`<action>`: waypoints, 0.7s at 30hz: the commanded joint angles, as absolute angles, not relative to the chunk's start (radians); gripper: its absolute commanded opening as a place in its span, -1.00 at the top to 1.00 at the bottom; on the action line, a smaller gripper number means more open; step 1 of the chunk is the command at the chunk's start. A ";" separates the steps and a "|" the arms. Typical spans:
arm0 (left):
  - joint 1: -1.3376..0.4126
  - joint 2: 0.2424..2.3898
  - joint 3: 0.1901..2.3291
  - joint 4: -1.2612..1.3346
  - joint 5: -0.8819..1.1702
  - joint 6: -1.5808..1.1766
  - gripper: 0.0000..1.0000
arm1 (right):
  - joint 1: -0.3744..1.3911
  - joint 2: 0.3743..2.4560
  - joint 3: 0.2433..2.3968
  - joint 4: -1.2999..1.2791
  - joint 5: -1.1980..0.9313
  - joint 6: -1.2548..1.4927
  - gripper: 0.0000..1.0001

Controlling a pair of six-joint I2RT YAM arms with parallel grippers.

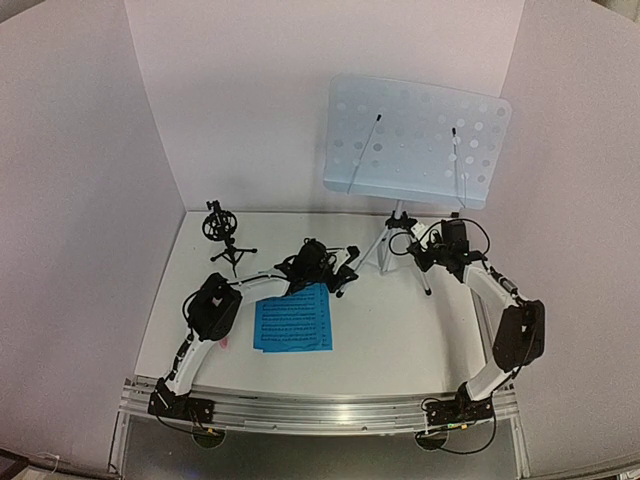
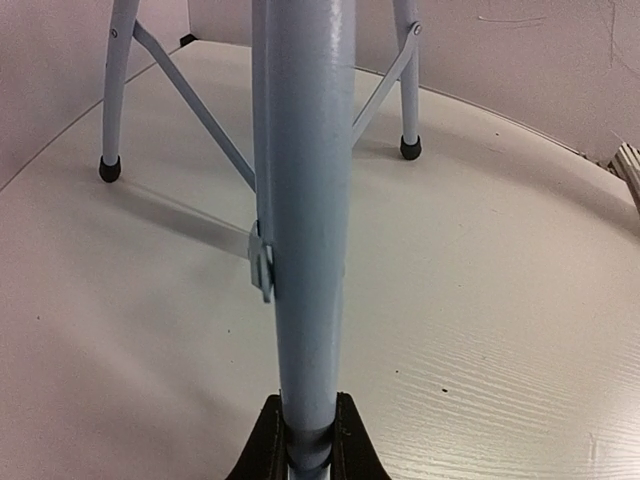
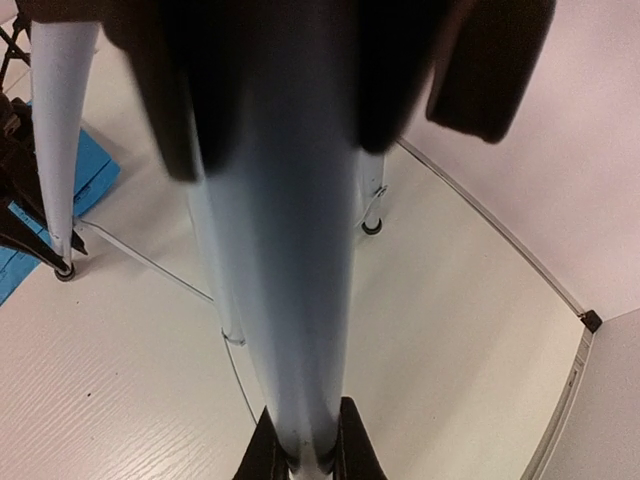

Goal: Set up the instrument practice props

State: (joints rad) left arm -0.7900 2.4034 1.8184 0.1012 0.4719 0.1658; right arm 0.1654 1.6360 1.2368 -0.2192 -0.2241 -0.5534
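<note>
Between the two end effectors stands the pale blue music stand (image 1: pixel 415 140), upright on its tripod (image 1: pixel 398 240) at the far side of the bench (image 1: pixel 400 340). The left end effector (image 2: pixel 308 445) is clamped shut on one tube of that tripod, low down. The right end effector (image 3: pixel 305 450) is clamped on another tube from the opposite side. From where I stand, the job looks like it is in its early part: the stand is up, but both arms are busy placing or steadying it.

The rest looks undone. The blue sheet-music pages (image 1: pixel 292 318) lie flat on the bench just to the near side of the left end effector, and the stand's tray is bare. The small black mic holder (image 1: pixel 224 232) stands well off to the left of the left end effector, with nothing in its cradle. A faint pink shape, probably the microphone (image 1: pixel 228 343), lies back by that arm's elbow, too small to be sure.
</note>
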 commanded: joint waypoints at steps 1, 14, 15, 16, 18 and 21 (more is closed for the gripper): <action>-0.769 2.332 1.767 -0.047 0.515 0.142 1.00 | 0.126 1.613 1.264 -0.498 -0.179 -0.520 1.00; -0.757 2.342 1.753 -0.051 0.544 0.153 1.00 | 0.108 1.611 1.309 -0.661 -0.140 -0.577 1.00; -0.758 2.345 1.752 -0.047 0.542 0.149 1.00 | 0.107 1.612 1.301 -0.661 -0.142 -0.576 1.00; -0.759 2.347 1.751 -0.041 0.541 0.145 1.00 | 0.107 1.613 1.297 -0.661 -0.143 -0.574 1.00; -0.763 2.350 1.753 -0.032 0.541 0.144 1.00 | 0.107 1.618 1.299 -0.658 -0.150 -0.568 1.00; -0.767 2.365 1.775 -0.037 0.540 0.129 1.00 | 0.107 1.639 1.317 -0.657 -0.160 -0.561 1.00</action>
